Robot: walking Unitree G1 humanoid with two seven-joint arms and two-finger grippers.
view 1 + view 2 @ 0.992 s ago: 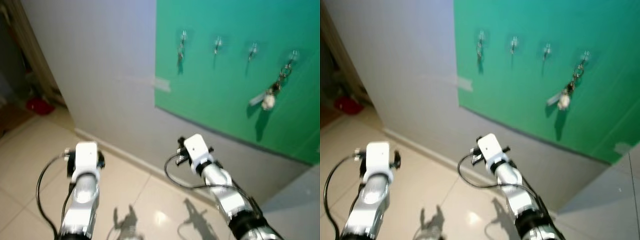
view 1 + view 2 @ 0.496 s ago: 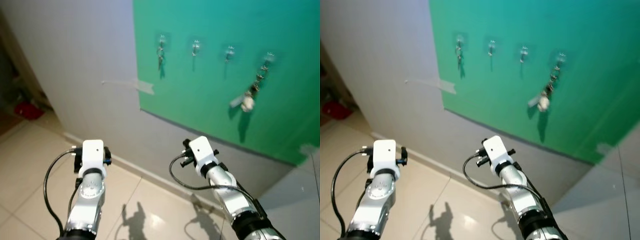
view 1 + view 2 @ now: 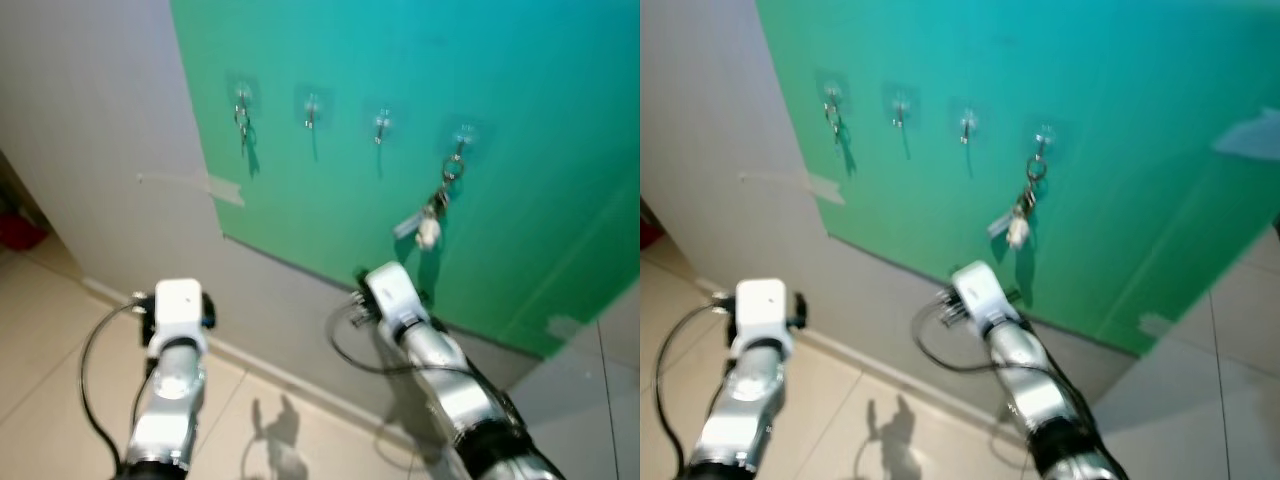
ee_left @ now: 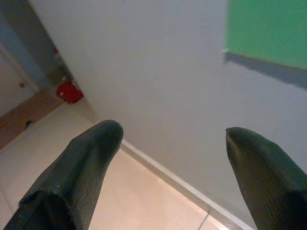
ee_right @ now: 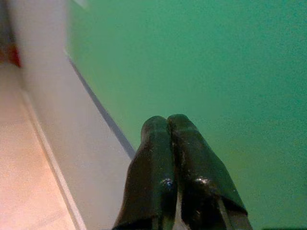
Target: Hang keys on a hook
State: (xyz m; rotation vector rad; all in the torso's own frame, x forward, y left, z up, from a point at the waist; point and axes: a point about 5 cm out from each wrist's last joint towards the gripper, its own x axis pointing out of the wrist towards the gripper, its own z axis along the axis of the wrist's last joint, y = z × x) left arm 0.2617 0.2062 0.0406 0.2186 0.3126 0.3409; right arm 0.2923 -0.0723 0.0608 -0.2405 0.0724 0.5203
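A bunch of keys (image 3: 430, 218) with a white tag hangs from the rightmost hook (image 3: 461, 137) on a green board (image 3: 520, 170) fixed to the grey wall. Three more hooks stand in a row to its left; the leftmost hook (image 3: 241, 102) holds a small metal piece. My right arm (image 3: 432, 352) reaches up toward the board, its wrist just below the keys. In the right wrist view my right gripper (image 5: 167, 122) is shut with nothing in it, pointing at the board's lower edge. My left gripper (image 4: 173, 133) is open and empty, facing the bare wall.
A strip of tape (image 3: 224, 189) holds the board's left edge. A skirting board (image 4: 163, 171) runs along the foot of the grey wall (image 3: 110, 120), with beige floor tiles (image 3: 40, 340) below. A red object (image 4: 69, 91) lies on the floor at the far left.
The camera has swung, so the board now sits further left and nearer. My right wrist stands higher, close under the hanging keys. The keys stay on their hook.
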